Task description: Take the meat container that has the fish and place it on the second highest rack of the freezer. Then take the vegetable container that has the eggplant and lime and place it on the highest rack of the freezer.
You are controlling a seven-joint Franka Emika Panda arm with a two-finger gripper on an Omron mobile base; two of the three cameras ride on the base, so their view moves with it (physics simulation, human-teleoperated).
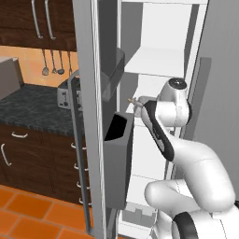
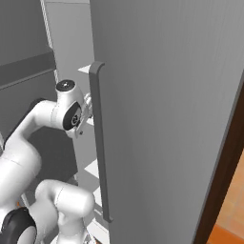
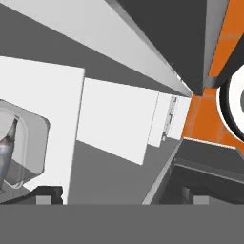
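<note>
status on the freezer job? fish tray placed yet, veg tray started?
Done, it seems: a clear container with the fish lies on a white shelf in the freezer; which rack it is I can't tell. In hand: nothing, the tool is open beside that container, arm reaching in past the door bins. Left: the eggplant and lime container for the highest rack, apparently not yet begun.

The freezer [image 1: 154, 60] stands open, its white shelves stacked with clear gaps between them. Left of that opening, the door's dark grey bins [image 1: 116, 154] jut inward and narrow the way in. Right of it, the closed door [image 2: 167, 119] and its long handle [image 2: 100, 143] wall off that side. On one shelf a clear container [image 3: 21, 147] holding a fish [image 3: 5, 147] takes up room.
</note>
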